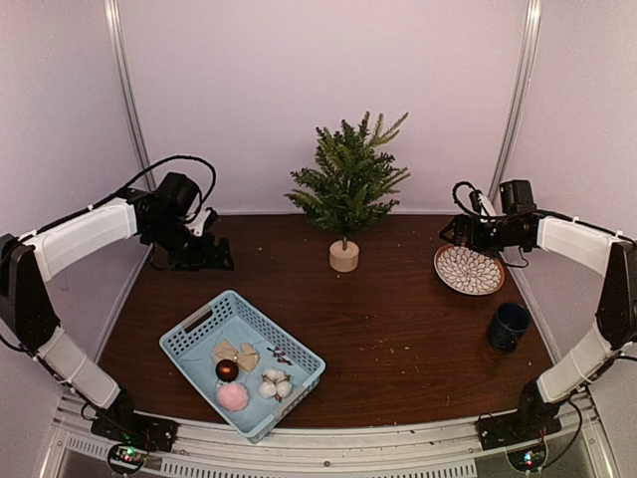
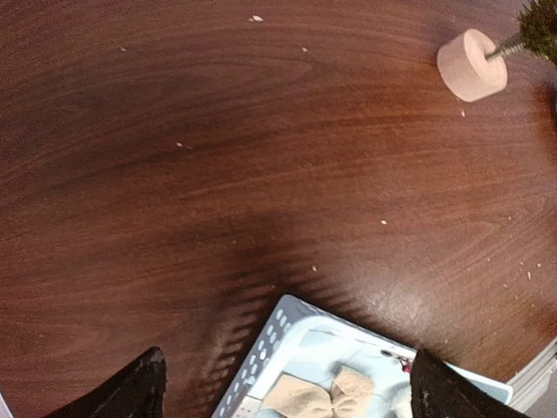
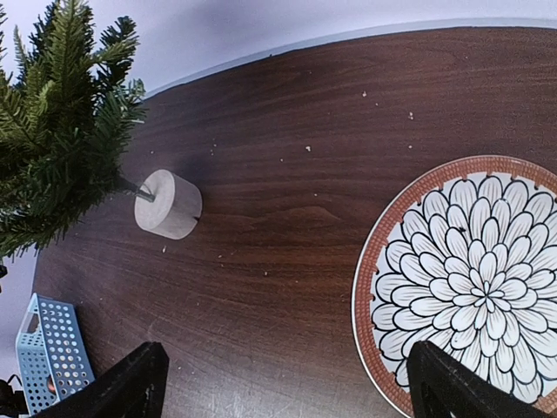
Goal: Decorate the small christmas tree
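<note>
The small christmas tree [image 1: 348,184] stands at the back middle of the table on its round pale wooden base [image 1: 343,256]; the base also shows in the left wrist view [image 2: 471,64] and the tree in the right wrist view [image 3: 61,122]. A light-blue basket [image 1: 194,339] near the front holds a tan bow [image 1: 236,354], a dark red ball [image 1: 227,370], a pink pom-pom [image 1: 232,396] and a white cotton ornament [image 1: 274,383]. My left gripper [image 1: 204,254] is open and empty at the back left, above the table. My right gripper [image 1: 453,231] is open and empty beside the patterned plate.
A flower-patterned plate [image 1: 468,269] with a red rim lies at the right, also in the right wrist view [image 3: 470,279]. A dark blue mug [image 1: 508,327] stands in front of it. White walls close in the back and sides.
</note>
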Tool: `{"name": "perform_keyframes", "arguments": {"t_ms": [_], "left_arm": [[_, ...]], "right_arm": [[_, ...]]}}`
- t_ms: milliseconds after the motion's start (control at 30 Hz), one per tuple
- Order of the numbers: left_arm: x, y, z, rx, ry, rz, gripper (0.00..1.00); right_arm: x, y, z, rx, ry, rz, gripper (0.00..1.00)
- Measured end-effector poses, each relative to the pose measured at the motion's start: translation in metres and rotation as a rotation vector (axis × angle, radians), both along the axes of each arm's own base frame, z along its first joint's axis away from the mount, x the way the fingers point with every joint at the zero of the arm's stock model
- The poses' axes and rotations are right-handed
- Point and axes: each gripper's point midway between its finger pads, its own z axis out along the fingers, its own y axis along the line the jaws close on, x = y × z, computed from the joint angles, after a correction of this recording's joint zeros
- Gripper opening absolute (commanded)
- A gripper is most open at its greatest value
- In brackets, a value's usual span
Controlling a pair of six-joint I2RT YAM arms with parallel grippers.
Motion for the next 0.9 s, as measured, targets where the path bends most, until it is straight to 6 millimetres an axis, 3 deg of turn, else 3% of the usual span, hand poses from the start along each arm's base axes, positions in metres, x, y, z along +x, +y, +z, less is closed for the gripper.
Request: {"name": "perform_keyframes", "arguments": {"t_ms": [133,300,567,667,900], "left_arm": [[-0.019,-0.026,-0.001,-0.025,0.033,-0.096,0.98],[-0.060,-0.056,-0.006,-0.063,0.101,-0.219,0.98],[-0.114,-0.060,-0.026,-0.011,0.224,-0.238,0.98],[-0.116,-0.050,-0.037,0.038,0.250,-0.185,0.98],[-0.094,-0.024,-0.079,0.210,0.303,-0.036,0.98]], "right_arm": [[-0.002,0.008,0.007,0.006,-0.035,0.030,1.00],[-0.006,0.022,0.016,0.017,-0.071,0.075,1.00],[-0.010,0.035,0.018,0.026,-0.079,0.113,1.00],[-0.010,0.037,0.017,0.026,-0.081,0.119,1.00],[-0.012,0.044,0.018,0.028,-0.084,0.136,1.00]]}}
